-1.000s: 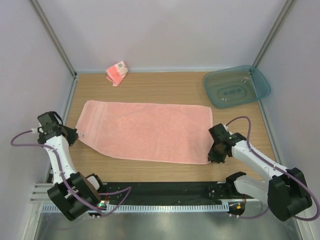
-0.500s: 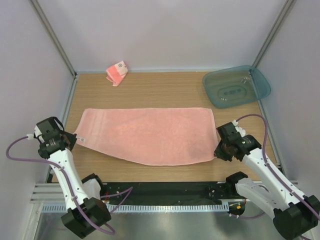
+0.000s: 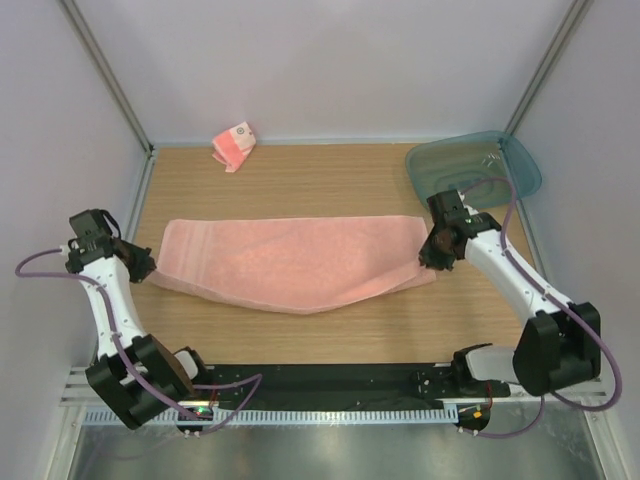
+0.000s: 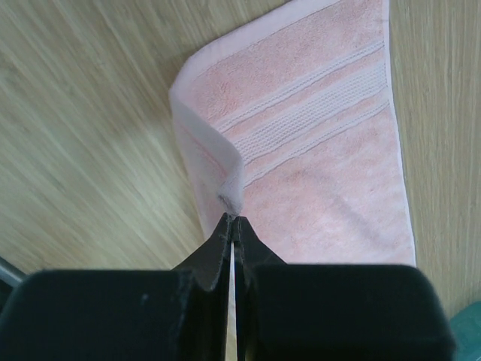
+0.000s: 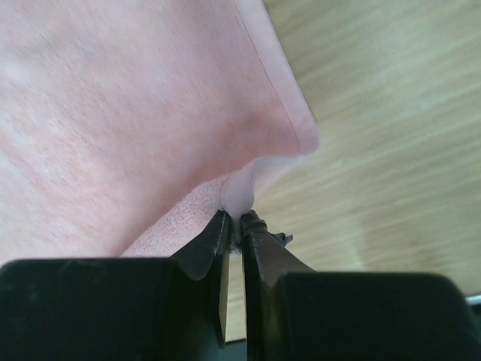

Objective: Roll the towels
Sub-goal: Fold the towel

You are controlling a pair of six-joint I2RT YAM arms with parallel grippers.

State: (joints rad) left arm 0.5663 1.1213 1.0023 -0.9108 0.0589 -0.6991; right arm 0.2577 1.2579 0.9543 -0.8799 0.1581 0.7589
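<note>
Salmon-pink and soft, stretching left to right across the middle of the wooden desk (image 3: 300, 335) as a long band: the large towel (image 3: 290, 265), sagging toward the arms along the middle of its near edge. Pinching its left end with the left pincer (image 3: 148, 268), pressed tight together on a raised corner of the pale hem. Showing the same grip up close in the left wrist view, at the left pincer (image 4: 231, 218), with the large towel (image 4: 316, 165) lying flat on the wood beyond and its woven bands running across that end. Pinching the right end with the right pincer (image 3: 432, 258), all but pressed together on a bunched bit of edge. Lifting into a soft fold just above the right pincer (image 5: 234, 218) in the right wrist view, with the large towel (image 5: 113, 113) filling the upper left. Lying crumpled at the far left edge of the desk, well apart from all this: the small towel (image 3: 234, 145), showing reddish stripes and a white round mark. Sitting at the far right corner: a teal tray (image 3: 520, 170), just beyond the right arm.
</note>
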